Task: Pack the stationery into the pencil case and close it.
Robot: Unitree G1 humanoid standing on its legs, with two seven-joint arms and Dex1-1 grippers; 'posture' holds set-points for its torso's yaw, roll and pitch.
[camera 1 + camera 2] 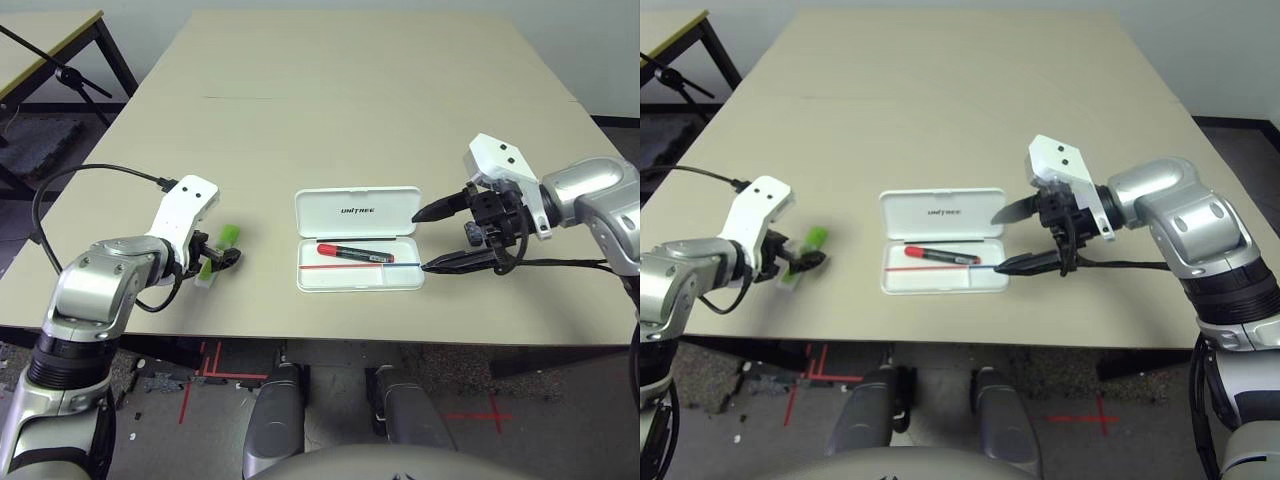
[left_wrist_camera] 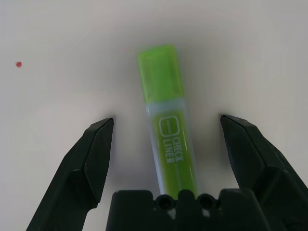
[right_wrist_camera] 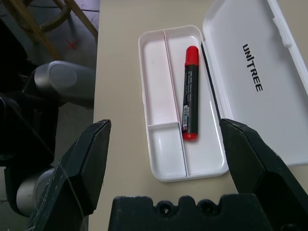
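Tan table (image 1: 330, 110), highlighter (image 2: 166, 125) between left end effector (image 2: 166, 127) fingers (image 2: 94, 154)

Bare table (image 1: 350, 110) lies open beyond the pencil case (image 1: 357, 240).

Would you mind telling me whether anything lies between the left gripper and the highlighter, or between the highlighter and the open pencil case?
Nothing visible does. The left gripper has its open fingers on either side of the highlighter, with bare table between them. Between the highlighter and the open pencil case there is bare tabletop. The case's near compartment looks free; the marker occupies another.
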